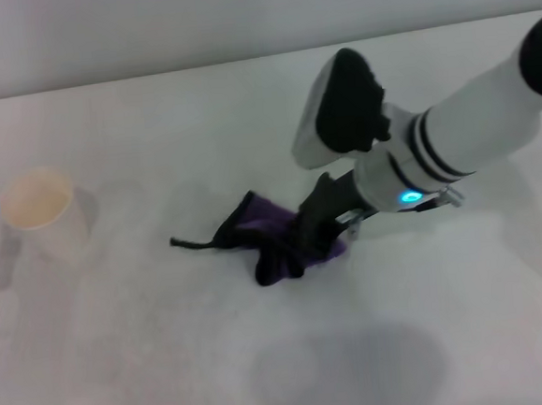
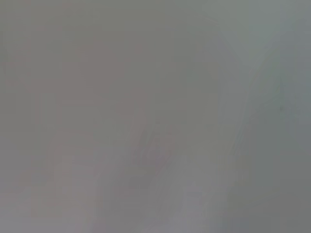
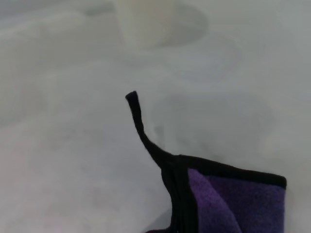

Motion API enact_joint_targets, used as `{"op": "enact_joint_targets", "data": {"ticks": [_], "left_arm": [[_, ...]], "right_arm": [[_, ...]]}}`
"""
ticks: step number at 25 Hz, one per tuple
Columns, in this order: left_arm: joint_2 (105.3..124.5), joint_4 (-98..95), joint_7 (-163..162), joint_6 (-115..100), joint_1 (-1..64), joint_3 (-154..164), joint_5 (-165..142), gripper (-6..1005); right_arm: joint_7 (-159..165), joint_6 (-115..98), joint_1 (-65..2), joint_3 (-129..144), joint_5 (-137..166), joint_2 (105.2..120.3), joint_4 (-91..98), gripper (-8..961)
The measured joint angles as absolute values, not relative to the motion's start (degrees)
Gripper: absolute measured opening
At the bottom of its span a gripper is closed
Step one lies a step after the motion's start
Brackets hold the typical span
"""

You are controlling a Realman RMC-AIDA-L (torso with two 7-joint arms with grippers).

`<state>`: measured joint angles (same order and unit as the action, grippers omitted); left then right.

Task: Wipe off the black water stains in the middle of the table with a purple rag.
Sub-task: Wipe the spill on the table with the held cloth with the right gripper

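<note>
The purple rag (image 1: 271, 223) with black edging lies bunched on the white table (image 1: 151, 353), near the middle. Its thin black loop (image 1: 188, 244) trails towards the left. My right gripper (image 1: 313, 239) comes down from the right and is shut on the rag's right end, pressing it to the tabletop. The right wrist view shows the rag's corner (image 3: 233, 199) close up and the loop (image 3: 138, 121) lying on the table. The black water stains do not show in any view. My left gripper is out of view; the left wrist view shows only a blurred grey surface.
A white paper cup (image 1: 38, 207) stands upright at the left of the table, well apart from the rag; it also shows in the right wrist view (image 3: 146, 22). The table's far edge (image 1: 149, 79) runs along the back.
</note>
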<state>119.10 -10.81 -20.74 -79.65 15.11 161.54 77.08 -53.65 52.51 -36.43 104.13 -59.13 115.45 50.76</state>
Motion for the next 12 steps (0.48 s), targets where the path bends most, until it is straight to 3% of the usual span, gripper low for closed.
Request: {"op": "enact_joint_targets", "data": {"ticks": [12], "left_arm": [[119.09, -10.81, -20.74, -79.75, 15.02, 161.54, 77.08, 889]], "right_arm": [[-49.8, 65.83, -29.2, 91.21, -45.75, 115.16, 63.11, 60]]}}
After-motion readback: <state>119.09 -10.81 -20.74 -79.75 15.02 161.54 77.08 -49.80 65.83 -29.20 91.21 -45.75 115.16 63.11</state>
